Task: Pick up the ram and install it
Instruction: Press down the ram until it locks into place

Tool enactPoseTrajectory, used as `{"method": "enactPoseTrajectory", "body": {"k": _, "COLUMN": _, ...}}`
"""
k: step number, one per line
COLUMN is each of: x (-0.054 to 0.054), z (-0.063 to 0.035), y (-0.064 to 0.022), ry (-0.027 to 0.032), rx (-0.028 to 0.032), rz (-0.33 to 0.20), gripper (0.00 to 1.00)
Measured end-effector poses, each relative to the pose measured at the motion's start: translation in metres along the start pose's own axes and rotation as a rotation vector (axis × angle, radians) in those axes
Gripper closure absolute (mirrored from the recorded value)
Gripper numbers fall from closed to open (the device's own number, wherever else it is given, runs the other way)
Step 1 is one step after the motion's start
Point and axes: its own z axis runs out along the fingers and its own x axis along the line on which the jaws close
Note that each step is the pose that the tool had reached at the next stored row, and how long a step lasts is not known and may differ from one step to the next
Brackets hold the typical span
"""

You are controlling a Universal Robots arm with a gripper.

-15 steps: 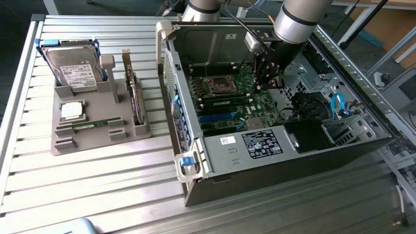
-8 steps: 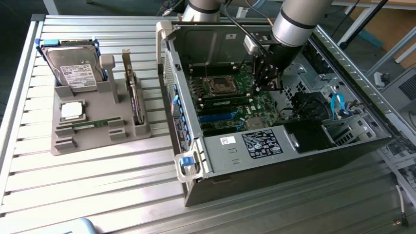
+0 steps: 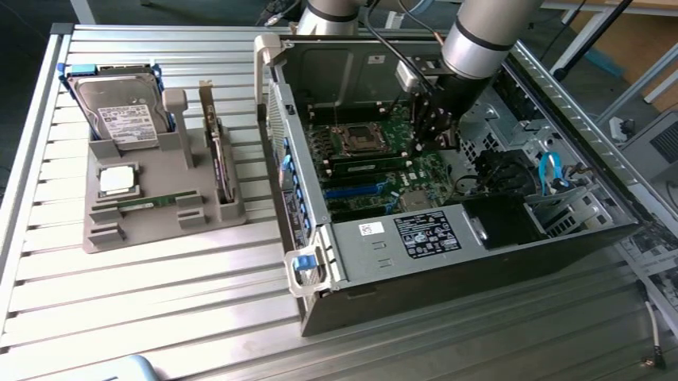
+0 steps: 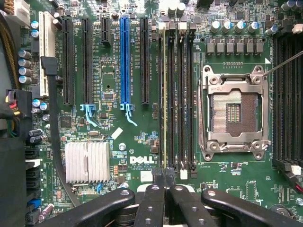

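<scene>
- Gripper (image 3: 443, 144) (image 4: 164, 179) is down inside the open PC case (image 3: 317, 262), fingers pressed together w/ nothing clamped btwn them
- Tips sit right over one end of the seated ram (image 4: 164, 94); can't tell if touching
- Seated ram stands on edge in a mem slot beside the CPU socket (image 4: 233, 111); the slot takes it edge-down
- Closed tips prob. serve as a pusher for seating, not a grip
- Tray ram (image 3: 148, 202) stands on edge in a groove near the front edge of the parts tray (image 3: 159, 238), toward the tabletop's edge at the exterior view's left; the groove fixes its pick spot

Ribbed aluminium table (image 3: 159, 298), bright glare
</scene>
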Motion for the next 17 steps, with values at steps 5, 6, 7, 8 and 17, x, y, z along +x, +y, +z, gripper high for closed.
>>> {"method": "enactPoseTrajectory", "body": {"k": 5, "x": -0.0035, "z": 0.0011, "y": 0.0001, "ry": -0.0001, "rx": 0.0000, "rz": 0.000, "gripper": 0.89}}
{"method": "enactPoseTrajectory", "body": {"k": 6, "x": -0.0050, "z": 0.0014, "y": 0.0001, "ry": 0.0000, "rx": 0.0000, "rz": 0.000, "gripper": 0.89}}
{"method": "enactPoseTrajectory", "body": {"k": 7, "x": -0.0062, "z": 0.0019, "y": 0.0001, "ry": 0.0000, "rx": 0.0000, "rz": 0.000, "gripper": 0.89}}
{"method": "enactPoseTrajectory", "body": {"k": 8, "x": -0.0068, "z": 0.0021, "y": 0.0000, "ry": 0.0000, "rx": 0.0000, "rz": 0.000, "gripper": 0.89}}
{"method": "enactPoseTrajectory", "body": {"k": 17, "x": -0.0069, "z": 0.0096, "y": -0.0002, "ry": 0.0002, "rx": 0.0000, "rz": 0.000, "gripper": 0.89}}
